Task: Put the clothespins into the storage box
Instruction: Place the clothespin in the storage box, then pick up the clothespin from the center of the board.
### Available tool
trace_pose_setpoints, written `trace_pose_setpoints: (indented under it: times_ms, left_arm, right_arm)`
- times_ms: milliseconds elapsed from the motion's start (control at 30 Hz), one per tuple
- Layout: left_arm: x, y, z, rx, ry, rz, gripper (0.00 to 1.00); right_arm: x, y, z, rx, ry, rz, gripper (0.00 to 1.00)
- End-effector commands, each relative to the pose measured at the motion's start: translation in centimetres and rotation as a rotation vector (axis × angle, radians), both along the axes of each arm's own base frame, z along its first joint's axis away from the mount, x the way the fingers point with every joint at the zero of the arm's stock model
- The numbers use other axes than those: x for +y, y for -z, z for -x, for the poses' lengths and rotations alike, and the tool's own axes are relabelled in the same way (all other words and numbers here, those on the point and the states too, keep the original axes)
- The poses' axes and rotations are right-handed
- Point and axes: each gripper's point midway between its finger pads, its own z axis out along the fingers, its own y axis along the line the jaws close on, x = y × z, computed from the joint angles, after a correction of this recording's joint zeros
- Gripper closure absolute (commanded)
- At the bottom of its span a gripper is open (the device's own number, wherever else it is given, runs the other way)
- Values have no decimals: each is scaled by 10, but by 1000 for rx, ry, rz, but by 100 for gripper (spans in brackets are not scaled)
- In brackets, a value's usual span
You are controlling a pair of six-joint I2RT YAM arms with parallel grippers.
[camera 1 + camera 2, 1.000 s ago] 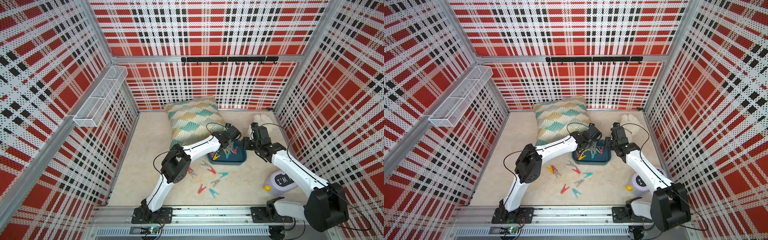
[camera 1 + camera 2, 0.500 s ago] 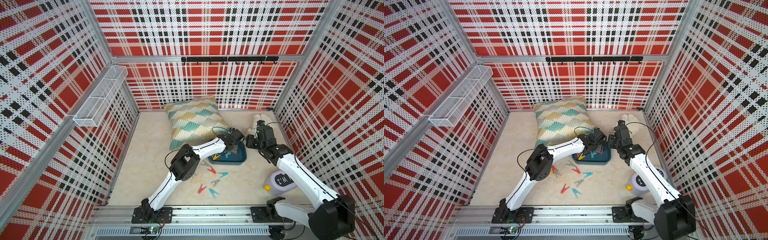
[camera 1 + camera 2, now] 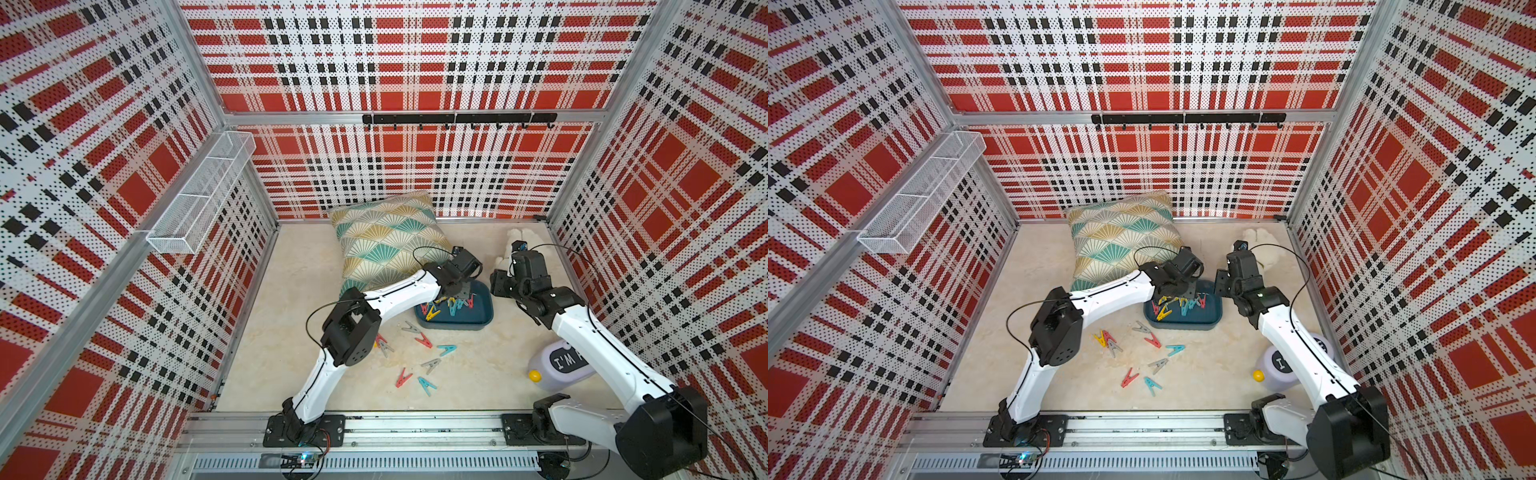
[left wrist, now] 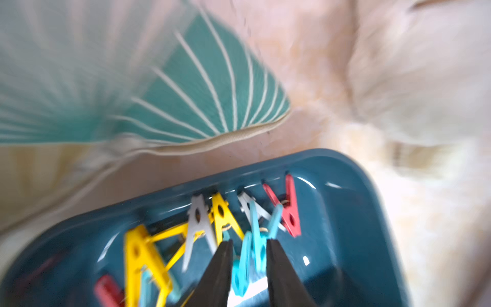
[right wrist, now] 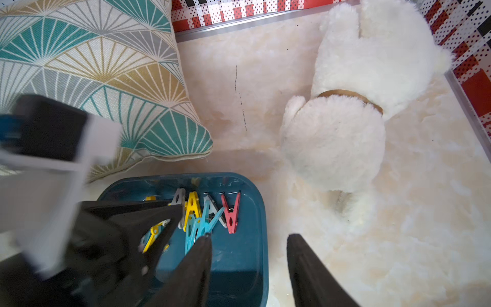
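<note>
Clothespins [image 3: 449,306] in red, yellow, teal and grey lie heaped in the storage box [image 3: 478,321], which sits on the floor just beside the pillow [image 3: 386,241]; loose clothespins [image 3: 1152,340] lie scattered nearer the arm bases. Left gripper [image 4: 248,243] is above the box, jaws slightly parted, a teal pin showing in the gap. Right gripper [image 5: 249,236] is at the box's edge, jaws wide apart, empty.

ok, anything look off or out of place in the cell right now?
Two things. The lavender bottle lies on its side by the right arm, partly hidden under it. Several clothespins lie scattered on the floor near the storage box, outside it. No damage or spill shows.
</note>
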Motion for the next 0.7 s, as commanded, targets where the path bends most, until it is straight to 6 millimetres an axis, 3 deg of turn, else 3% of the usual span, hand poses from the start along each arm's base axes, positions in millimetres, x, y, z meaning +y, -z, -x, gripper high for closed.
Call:
trace_pose_setpoints:
  times_ms: [0,333,533,667]
  left_arm:
    - [38,-29,6,-51,-36,-8,71]
    - [178,32,85,74,-239,-113,70]
    - [239,51,114,132,-443,-20,69]
    - [277,61,122,163,-581,31,68]
  right_arm:
    - [4,8,0,22,-29,3,47]
    - [26,27,-5,51,-93,-10,48]
    - [38,31,-5,53,-120,-17,48]
    - [48,36,-6,52,-147,-31,48]
